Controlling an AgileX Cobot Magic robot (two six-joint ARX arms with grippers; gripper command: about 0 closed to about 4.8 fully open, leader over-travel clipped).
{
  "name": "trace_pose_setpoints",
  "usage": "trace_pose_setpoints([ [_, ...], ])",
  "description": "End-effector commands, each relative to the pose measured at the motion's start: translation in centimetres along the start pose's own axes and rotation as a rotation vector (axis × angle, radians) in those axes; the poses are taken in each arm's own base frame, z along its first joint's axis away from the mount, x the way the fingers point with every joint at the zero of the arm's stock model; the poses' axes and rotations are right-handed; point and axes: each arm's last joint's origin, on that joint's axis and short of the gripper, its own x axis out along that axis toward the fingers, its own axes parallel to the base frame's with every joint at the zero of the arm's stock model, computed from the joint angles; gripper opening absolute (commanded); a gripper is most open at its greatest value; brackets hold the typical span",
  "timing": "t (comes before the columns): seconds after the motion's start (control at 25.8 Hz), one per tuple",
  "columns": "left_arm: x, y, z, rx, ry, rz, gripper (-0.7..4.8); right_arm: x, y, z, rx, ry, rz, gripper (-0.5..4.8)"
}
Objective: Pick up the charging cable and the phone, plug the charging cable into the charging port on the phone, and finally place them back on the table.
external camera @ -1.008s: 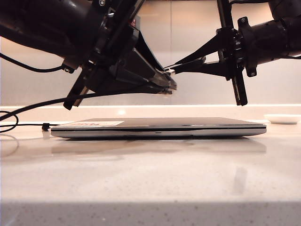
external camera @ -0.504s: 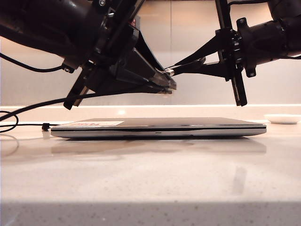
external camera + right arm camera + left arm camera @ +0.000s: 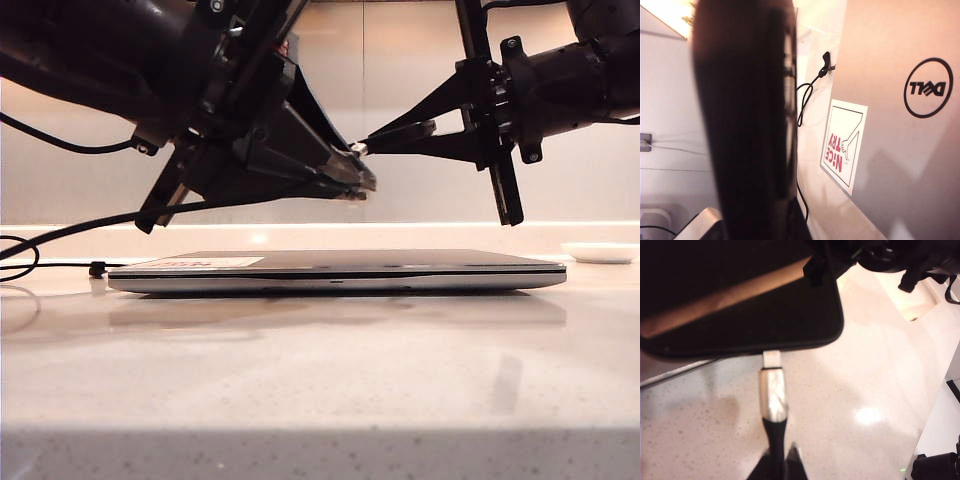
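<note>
Both grippers hang above the table (image 3: pixel 320 400). My left gripper (image 3: pixel 360 185) is shut on the charging cable (image 3: pixel 775 435) just behind its silvery plug (image 3: pixel 773 395). The plug's white tip (image 3: pixel 772 358) meets the narrow end edge of the black phone (image 3: pixel 750 315), where the charging port lies; a short length of the tip shows outside. Coming in from the right, my right gripper (image 3: pixel 375 145) is shut on the phone (image 3: pixel 745 125), which the exterior view shows as a thin dark strip (image 3: pixel 410 130) between its fingers. The cord (image 3: pixel 60 232) trails left and down to the table.
A closed silver laptop (image 3: pixel 340 270) with a white sticker (image 3: pixel 842 145) lies flat directly under both grippers. The cable's slack and its black bead (image 3: pixel 97 268) lie on the table left of the laptop. A white dish (image 3: pixel 600 252) sits at the far right by the wall.
The right gripper with the phone has barely moved. The left arm has stayed still.
</note>
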Motion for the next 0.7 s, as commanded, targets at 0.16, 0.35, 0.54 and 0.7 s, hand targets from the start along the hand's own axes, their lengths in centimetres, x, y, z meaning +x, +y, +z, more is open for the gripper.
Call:
trace_pose_setpoints([
  [0.16, -0.03, -0.16, 0.24, 0.0, -0.022, -0.011, -0.06, -0.04, 0.8, 0.19, -0.035, 0.003, 0.041, -0.06],
  [0.35, -0.03, -0.16, 0.24, 0.0, -0.022, -0.011, -0.06, -0.07, 1.07, 0.36, -0.066, -0.013, 0.06, -0.06],
  [0.54, -0.03, -0.17, 0.24, 0.0, -0.022, -0.012, -0.06, -0.07, 1.12, 0.37, -0.084, -0.011, 0.065, -0.06],
  [0.7, -0.03, -0.17, 0.24, 0.0, -0.022, -0.012, -0.06, -0.23, 1.06, 0.46, -0.102, -0.007, 0.068, -0.06],
])
